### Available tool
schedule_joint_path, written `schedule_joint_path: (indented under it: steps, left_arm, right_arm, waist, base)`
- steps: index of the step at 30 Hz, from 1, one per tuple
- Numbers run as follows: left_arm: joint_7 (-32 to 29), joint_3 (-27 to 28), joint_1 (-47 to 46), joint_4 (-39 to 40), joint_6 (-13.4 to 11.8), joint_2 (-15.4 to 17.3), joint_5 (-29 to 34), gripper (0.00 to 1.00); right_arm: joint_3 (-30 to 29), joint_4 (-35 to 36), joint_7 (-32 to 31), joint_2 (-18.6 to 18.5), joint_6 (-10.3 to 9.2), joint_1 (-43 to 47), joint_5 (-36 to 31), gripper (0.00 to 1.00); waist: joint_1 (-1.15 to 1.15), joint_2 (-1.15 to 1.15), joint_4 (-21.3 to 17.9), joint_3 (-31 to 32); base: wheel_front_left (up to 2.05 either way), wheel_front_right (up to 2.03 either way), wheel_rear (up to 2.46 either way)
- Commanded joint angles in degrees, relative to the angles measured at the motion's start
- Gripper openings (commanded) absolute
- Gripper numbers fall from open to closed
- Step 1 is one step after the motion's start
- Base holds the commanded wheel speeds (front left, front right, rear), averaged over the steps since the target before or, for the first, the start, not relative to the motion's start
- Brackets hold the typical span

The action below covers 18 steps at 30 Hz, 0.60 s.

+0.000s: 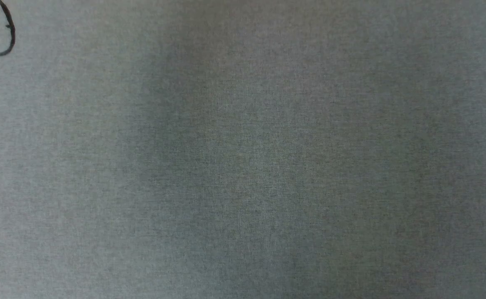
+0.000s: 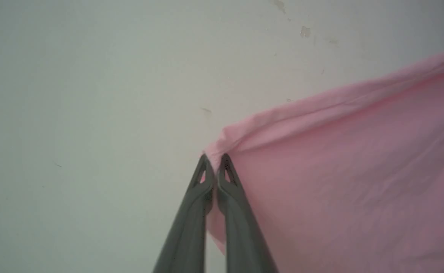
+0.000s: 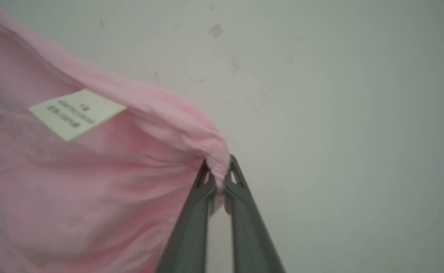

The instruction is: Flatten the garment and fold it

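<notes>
My head feed gives me a grey woven surface (image 1: 243, 166) from edge to edge, with a thin black loop (image 1: 13, 35) at 10 o'clock. Both wrist feeds look onto a pale, lightly stained backdrop (image 2: 93, 94); I cannot tell whether it is the table.

The garment (image 2: 358, 178) is light pink, thin and creased, and it is held at two corners. In the left wrist feed it spreads from the centre toward 3 and 5 o'clock, and its rolled edge runs up to 2 o'clock. In the right wrist feed it covers the 7 to 10 o'clock side. A small white label (image 3: 77, 113) sits on it at 10 o'clock, its print too tiny for me to read.

The left pincer (image 2: 215, 162) is pressed together on one corner of the garment. The right pincer (image 3: 218, 168) pinches a bunched, gathered corner, its fingers nearly touching.
</notes>
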<state>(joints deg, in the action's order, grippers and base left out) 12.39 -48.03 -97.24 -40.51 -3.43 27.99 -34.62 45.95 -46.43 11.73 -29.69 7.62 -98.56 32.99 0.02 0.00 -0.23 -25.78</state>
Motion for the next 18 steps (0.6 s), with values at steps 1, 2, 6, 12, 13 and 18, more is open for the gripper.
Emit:
schedule_joint_path:
  steps: [1,2,6,12,13,18]
  left_arm:
    - [1.1,0.9,2.3,-0.5,-0.4,-0.6,-1.1,0.00]
    - [1.5,1.3,3.6,-0.6,-0.5,-0.7,-1.5,0.00]
    - [2.5,2.3,11.1,0.5,-0.5,-0.9,-2.4,0.00]
    - [2.6,8.3,30.1,10.5,-2.5,0.5,-1.5,0.00]
    - [2.6,9.9,33.9,12.5,-3.0,0.7,-1.5,0.00]
    - [2.6,12.8,54.6,20.8,-4.5,2.0,-0.6,0.00]
  right_arm:
    - [0.9,-0.8,0.8,0.6,-0.13,0.9,0.2,0.00]
    - [1.8,-1.0,1.1,0.9,-0.13,1.8,0.2,0.00]
    - [5.5,-0.6,2.3,1.6,-0.13,7.6,0.7,0.00]
    - [9.7,4.5,3.2,1.3,-0.13,21.9,4.7,0.00]
    - [10.5,6.0,3.2,0.8,-0.13,24.7,5.4,0.00]
    - [14.4,13.9,3.2,-3.4,-0.13,38.0,7.6,0.00]
  waist:
    - [-0.02,0.00,0.2,-2.8]
    - [-0.02,0.00,0.3,-2.9]
    - [-0.02,0.00,0.2,-2.1]
    - [-0.02,0.00,-0.8,2.1]
    - [-0.02,0.00,-0.9,3.1]
    - [-0.02,0.00,-1.9,8.7]
  base:
    - [0.00,0.00,0.00]
    - [0.00,0.00,0.00]
    - [0.00,0.00,0.00]
    - [0.00,0.00,0.00]
    - [0.00,0.00,0.00]
    - [0.00,0.00,0.00]
